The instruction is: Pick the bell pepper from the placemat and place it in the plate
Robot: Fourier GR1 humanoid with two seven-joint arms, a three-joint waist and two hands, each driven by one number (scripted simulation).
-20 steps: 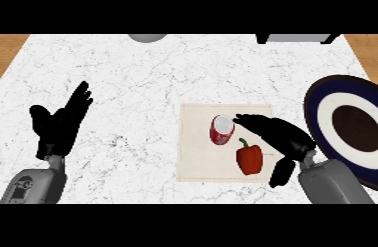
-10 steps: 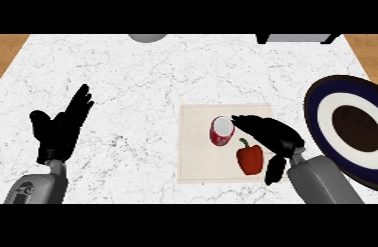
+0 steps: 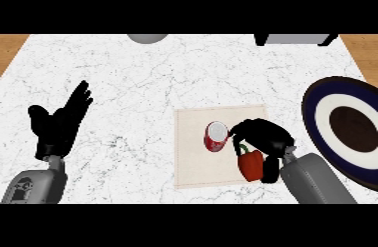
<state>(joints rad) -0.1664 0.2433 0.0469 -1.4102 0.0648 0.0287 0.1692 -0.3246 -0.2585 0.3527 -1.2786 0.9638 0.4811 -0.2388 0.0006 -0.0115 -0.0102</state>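
Note:
A red bell pepper (image 3: 249, 165) with a green stem stands on the beige placemat (image 3: 193, 161), near its right edge. My right hand (image 3: 264, 136) is at the pepper, fingers curled over its far side and thumb down its right side. The pepper still rests on the mat. A red cup (image 3: 215, 136) stands upright just left of those fingers, white top facing up. The plate (image 3: 319, 111), with a navy rim, white ring and dark centre, sits at the right edge of the counter. My left hand (image 3: 55, 128) rests open at the left, fingers up.
A grey bowl (image 3: 148, 38) is cut off by the view's top edge, and a dark-and-grey box (image 3: 291, 39) sits at the top right. The white marble counter (image 3: 125, 81) spreads between the hands, with wooden floor showing at the far corners.
The right hand's fingers, stretched out toward the cup before, have curled in over the pepper. The left hand has shifted slightly. Pepper, cup and plate have not moved.

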